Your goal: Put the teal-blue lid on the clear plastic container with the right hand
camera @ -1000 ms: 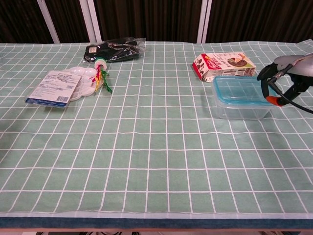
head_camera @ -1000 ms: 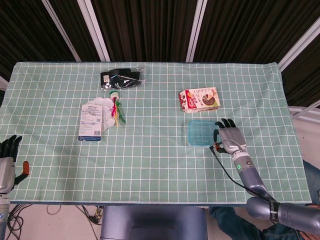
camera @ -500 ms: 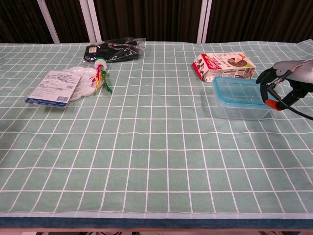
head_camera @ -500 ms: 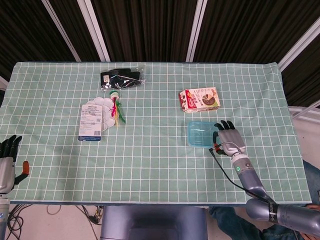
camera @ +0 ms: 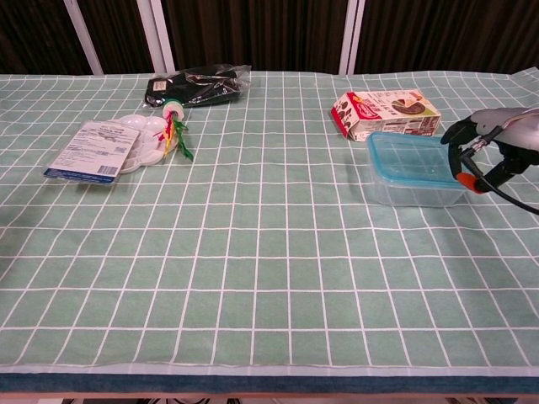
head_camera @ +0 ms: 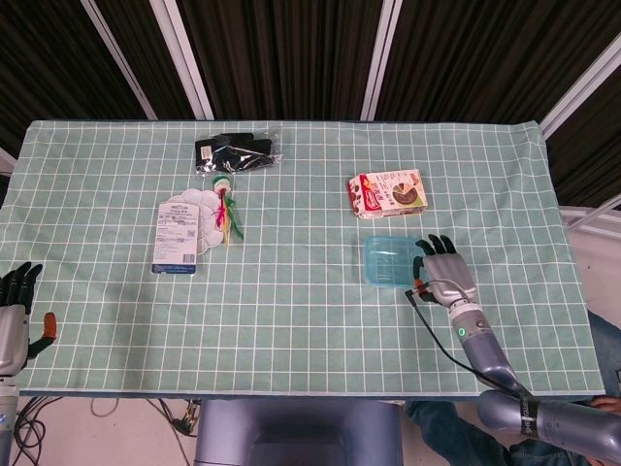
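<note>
Apparently nearly done: teal-blue lid point(camera: 407, 157) seen seated flat atop the clear plastic container point(camera: 414, 189), at roughly four o'clock on the tabletop point(head_camera: 310, 320), just below the snack box point(head_camera: 387, 193). Right hand point(head_camera: 444, 274) parked at the container's three o'clock edge, just beside it, fingers point(camera: 455, 133) loosely curled but apart, clamped on nothing; contact with the lid not clear from either view. Whether the lid was snapped down fully at every corner could not be told. Left to do, by judgement: perhaps a last press along the rim, then drawing clear. Left hand point(head_camera: 14, 313) idle at eight o'clock off the tabletop edge, fingers spread, holding nothing.
</note>
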Action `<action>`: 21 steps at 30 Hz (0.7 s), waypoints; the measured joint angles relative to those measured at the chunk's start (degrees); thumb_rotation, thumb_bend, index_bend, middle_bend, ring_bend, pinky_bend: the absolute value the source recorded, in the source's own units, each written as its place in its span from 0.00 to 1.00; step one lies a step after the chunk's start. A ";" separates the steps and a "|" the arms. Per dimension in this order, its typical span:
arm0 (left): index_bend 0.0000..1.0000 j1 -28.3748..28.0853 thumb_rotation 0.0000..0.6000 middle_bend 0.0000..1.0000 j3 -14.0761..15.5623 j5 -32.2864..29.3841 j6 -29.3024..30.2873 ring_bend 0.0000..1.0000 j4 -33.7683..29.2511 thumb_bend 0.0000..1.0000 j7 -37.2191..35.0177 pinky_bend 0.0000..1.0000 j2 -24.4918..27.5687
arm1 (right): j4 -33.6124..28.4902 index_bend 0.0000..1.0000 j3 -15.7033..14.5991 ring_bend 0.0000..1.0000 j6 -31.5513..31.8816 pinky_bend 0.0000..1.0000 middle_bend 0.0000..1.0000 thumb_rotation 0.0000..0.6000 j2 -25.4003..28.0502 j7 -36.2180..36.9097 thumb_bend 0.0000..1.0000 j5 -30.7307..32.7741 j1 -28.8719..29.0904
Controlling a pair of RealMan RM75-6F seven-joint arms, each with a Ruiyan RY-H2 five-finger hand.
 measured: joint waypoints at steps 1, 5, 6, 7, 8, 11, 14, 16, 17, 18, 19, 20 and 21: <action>0.04 0.00 1.00 0.00 0.00 0.00 -0.01 0.00 -0.01 0.54 -0.03 0.00 0.01 | 0.07 0.55 0.01 0.00 0.01 0.00 0.18 1.00 -0.18 -0.10 0.48 -0.06 -0.03; 0.04 0.03 1.00 0.00 -0.03 0.05 0.08 0.00 -0.10 0.54 -0.19 0.00 0.08 | 0.26 0.55 0.75 0.00 0.21 0.00 0.18 1.00 -0.44 -0.19 0.48 -0.09 0.10; 0.04 0.02 1.00 0.00 -0.04 0.02 0.05 0.00 -0.11 0.54 -0.23 0.00 0.10 | 0.27 0.55 1.10 0.00 0.33 0.00 0.18 1.00 -0.44 -0.14 0.48 -0.09 0.17; 0.04 0.01 1.00 0.00 -0.04 0.00 -0.01 0.00 -0.13 0.54 -0.25 0.00 0.14 | 0.27 0.55 1.68 0.00 0.54 0.00 0.18 1.00 -0.43 -0.07 0.48 -0.09 0.31; 0.04 0.00 1.00 0.00 -0.04 -0.02 -0.06 0.00 -0.13 0.54 -0.27 0.00 0.16 | 0.27 0.55 2.19 0.00 0.73 0.00 0.18 1.00 -0.42 0.00 0.48 -0.08 0.43; 0.04 -0.04 1.00 0.00 -0.06 -0.10 -0.15 0.00 -0.16 0.54 -0.30 0.00 0.20 | 0.38 0.55 4.17 0.00 1.35 0.00 0.17 1.00 -0.36 0.18 0.48 0.17 1.02; 0.04 -0.06 1.00 0.00 -0.16 -0.29 -0.18 0.00 -0.24 0.54 -0.41 0.00 0.26 | 0.59 0.55 6.37 0.00 1.72 0.00 0.17 1.00 -0.25 0.18 0.48 1.18 1.90; 0.04 -0.07 1.00 0.00 -0.24 -0.44 -0.22 0.00 -0.28 0.54 -0.47 0.00 0.31 | 0.77 0.55 7.76 0.00 1.79 0.00 0.17 1.00 -0.17 0.02 0.48 2.23 2.63; 0.04 -0.09 1.00 0.00 -0.27 -0.53 -0.26 0.00 -0.31 0.54 -0.49 0.00 0.33 | 0.89 0.55 8.20 0.00 1.73 0.00 0.17 1.00 -0.15 -0.15 0.48 2.73 2.95; 0.04 -0.11 1.00 0.00 -0.30 -0.63 -0.32 0.00 -0.35 0.54 -0.51 0.00 0.35 | 1.07 0.55 8.49 0.00 1.60 0.00 0.17 1.00 -0.15 -0.37 0.48 3.24 3.28; 0.04 -0.14 1.00 0.00 -0.33 -0.74 -0.40 0.00 -0.38 0.54 -0.51 0.00 0.37 | 1.43 0.55 8.83 0.00 1.30 0.00 0.17 1.00 -0.20 -0.69 0.48 3.95 3.71; 0.04 -0.16 1.00 0.00 -0.34 -0.78 -0.45 0.00 -0.39 0.54 -0.49 0.00 0.38 | 1.81 0.55 9.04 0.00 0.99 0.00 0.17 1.00 -0.29 -0.96 0.48 4.53 4.05; 0.04 -0.18 1.00 0.00 -0.33 -0.81 -0.48 0.00 -0.42 0.54 -0.47 0.00 0.39 | 2.30 0.55 9.24 0.00 0.62 0.00 0.16 1.00 -0.42 -1.25 0.48 5.12 4.41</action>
